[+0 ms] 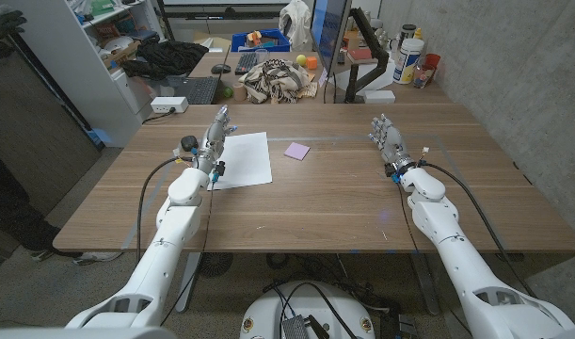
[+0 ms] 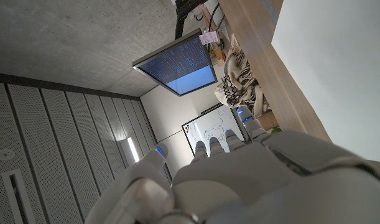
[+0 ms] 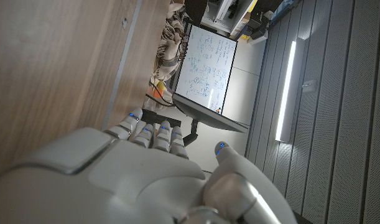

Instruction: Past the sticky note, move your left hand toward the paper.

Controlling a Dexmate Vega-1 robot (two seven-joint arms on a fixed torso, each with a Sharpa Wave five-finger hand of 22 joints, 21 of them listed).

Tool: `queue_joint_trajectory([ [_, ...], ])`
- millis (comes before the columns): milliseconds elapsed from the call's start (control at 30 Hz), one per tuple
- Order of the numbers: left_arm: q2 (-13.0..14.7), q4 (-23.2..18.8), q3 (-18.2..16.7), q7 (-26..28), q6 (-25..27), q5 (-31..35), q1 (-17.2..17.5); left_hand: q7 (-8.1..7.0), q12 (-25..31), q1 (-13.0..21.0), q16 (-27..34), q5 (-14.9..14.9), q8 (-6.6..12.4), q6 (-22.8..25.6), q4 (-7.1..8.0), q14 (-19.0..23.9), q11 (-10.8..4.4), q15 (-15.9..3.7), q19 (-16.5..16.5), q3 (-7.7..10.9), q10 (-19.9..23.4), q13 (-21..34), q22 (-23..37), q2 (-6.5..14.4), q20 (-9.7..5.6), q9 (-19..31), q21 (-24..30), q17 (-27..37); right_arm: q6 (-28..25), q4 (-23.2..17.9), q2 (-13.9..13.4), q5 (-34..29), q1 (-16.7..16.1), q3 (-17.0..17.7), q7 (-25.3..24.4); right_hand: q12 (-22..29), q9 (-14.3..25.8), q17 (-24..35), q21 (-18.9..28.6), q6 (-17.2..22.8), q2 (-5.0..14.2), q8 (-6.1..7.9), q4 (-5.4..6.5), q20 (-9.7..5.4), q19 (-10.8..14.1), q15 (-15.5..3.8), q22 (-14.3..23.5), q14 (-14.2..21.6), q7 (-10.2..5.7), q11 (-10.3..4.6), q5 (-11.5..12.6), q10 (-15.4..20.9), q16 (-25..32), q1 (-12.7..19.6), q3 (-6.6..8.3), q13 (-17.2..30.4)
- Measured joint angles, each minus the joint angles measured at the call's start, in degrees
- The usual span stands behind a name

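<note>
white paper point(image 1: 242, 159) lay on the wooden table point(image 1: 334, 202), the pink sticky note point(image 1: 296, 151) just beside it. we saw the left hand point(image 1: 215, 133) at the paper's edge, fingers apart, empty; the right hand point(image 1: 388, 139) likewise empty.

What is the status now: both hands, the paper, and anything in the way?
Left hand open, at the paper's left edge. Right hand open, holds nothing. Sticky note lies right of paper, apart. Nothing blocks.
</note>
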Motion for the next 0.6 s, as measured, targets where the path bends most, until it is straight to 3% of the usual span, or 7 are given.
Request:
queue_joint_trajectory([
  [600,-0.58,-1.61,-0.82,5.27,-4.25,9.95,1.04,0.01,-0.01,0.57,0.00,-0.22,0.00,0.00,0.08,0.00,0.01,-0.01,-0.32,1.35,0.00,-0.01,-0.01,0.33,0.31,-0.01,-0.43,-0.01,-0.44,-0.05,1.79,-2.27,-0.02,2.22,1.55,0.00,-0.01,0.00,0.00,0.00,0.00,0.00,0.00,0.00,0.00,0.00,-0.01,0.00,0.00,-0.21,0.00,0.21,0.00,0.00,0.00,-0.01],
])
